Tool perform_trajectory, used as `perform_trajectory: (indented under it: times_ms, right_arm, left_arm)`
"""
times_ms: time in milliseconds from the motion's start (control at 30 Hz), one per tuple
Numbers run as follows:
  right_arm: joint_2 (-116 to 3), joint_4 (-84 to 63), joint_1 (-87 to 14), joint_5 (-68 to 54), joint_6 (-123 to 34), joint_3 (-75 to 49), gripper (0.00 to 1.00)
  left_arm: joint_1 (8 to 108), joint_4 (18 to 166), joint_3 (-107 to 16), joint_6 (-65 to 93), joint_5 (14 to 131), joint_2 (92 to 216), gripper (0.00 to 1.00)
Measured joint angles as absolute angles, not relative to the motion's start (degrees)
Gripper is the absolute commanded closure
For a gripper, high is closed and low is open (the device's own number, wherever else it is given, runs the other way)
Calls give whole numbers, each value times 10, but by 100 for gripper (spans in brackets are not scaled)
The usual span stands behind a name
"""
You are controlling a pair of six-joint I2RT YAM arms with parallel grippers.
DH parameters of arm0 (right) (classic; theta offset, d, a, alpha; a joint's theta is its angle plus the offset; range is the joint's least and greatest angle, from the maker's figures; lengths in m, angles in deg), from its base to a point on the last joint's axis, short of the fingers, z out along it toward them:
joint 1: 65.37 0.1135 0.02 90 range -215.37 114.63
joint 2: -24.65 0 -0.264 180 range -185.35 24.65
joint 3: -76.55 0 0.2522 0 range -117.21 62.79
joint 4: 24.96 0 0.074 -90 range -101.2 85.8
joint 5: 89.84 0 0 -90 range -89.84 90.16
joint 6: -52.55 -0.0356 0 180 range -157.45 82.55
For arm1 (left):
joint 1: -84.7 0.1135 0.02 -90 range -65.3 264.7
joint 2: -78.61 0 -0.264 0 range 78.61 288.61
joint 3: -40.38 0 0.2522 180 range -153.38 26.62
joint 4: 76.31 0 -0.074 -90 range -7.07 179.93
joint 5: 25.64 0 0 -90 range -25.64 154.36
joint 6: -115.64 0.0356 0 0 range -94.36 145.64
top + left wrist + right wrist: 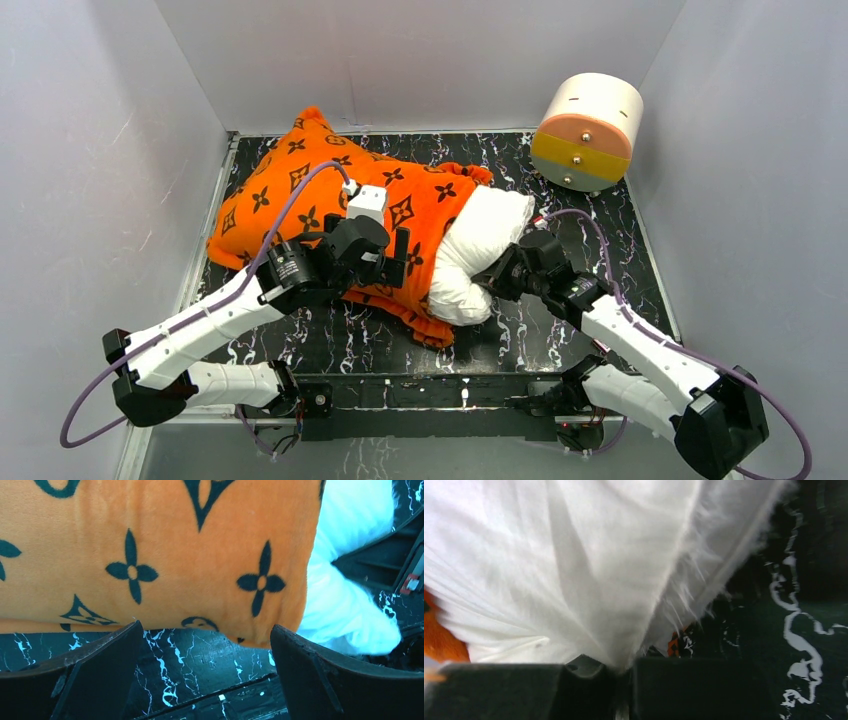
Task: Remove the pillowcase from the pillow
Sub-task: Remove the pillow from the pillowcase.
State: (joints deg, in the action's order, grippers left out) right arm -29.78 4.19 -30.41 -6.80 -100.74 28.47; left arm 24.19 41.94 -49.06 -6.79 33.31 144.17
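Left gripper hangs wide open, empty, over the orange pillowcase on the black marbled worktop; the white pillow juts from its right end, pinched by the right gripper. White walls enclose everything.

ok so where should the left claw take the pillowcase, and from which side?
Grip the pillowcase at its open hem, the near corner beside the exposed white pillow; fabric there looks loose. Come from the near side: the left claw stands open to the left of that edge. The right claw pinches the pillow's end, so likely pull left.
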Motion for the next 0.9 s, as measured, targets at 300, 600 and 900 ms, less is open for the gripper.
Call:
perform_trajectory:
  times_ms: [300,600,900]
  right_arm:
    - [-239,99,-303,88,-984,281,100]
    - [-279,92,-305,57,-976,281,100]
    - [-259,113,-305,71,-973,281,100]
  left_arm:
    - [242,468,-431,-85,389,1442,2]
    - [242,613,-395,-124,492,1494,13]
    - [244,582,-442,-138,457,1626,70]
